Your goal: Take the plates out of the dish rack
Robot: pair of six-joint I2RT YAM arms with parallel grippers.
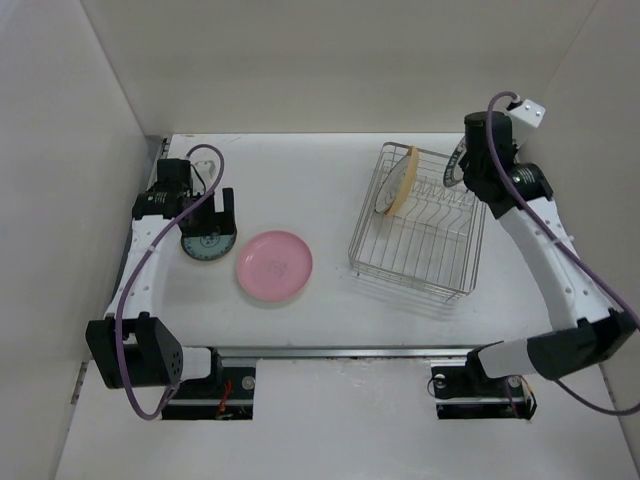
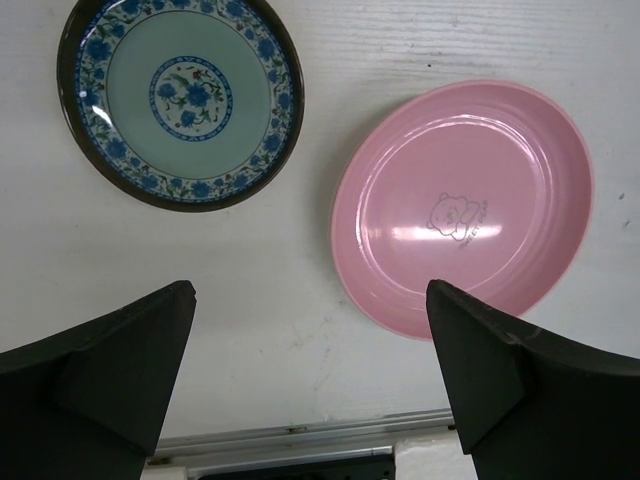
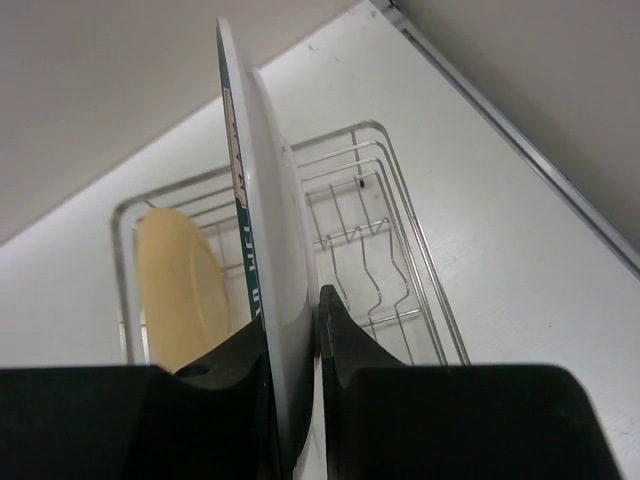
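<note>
Our right fingers (image 3: 345, 350) are clamped on the edge of a white plate (image 3: 275, 260), held on edge over the far right end of the dish rack (image 1: 412, 250). We cannot tell whether its lower rim is free of the tines (image 3: 368, 275).

We judge this to be the lift-out step. Next we need a straight rise until the plate is past the tines and the rack's wire wall, then a carry to bare counter (image 1: 300, 180) and a tilt to lay it flat.

A yellowish plate (image 3: 180, 290) leans at the rack's left end. Our left fingers (image 2: 120, 360) hang wide open and empty above the counter, by the teal plate (image 2: 180, 100) and pink plate (image 2: 465, 205) lying flat well left of the rack. Those two take up that landing space.
</note>
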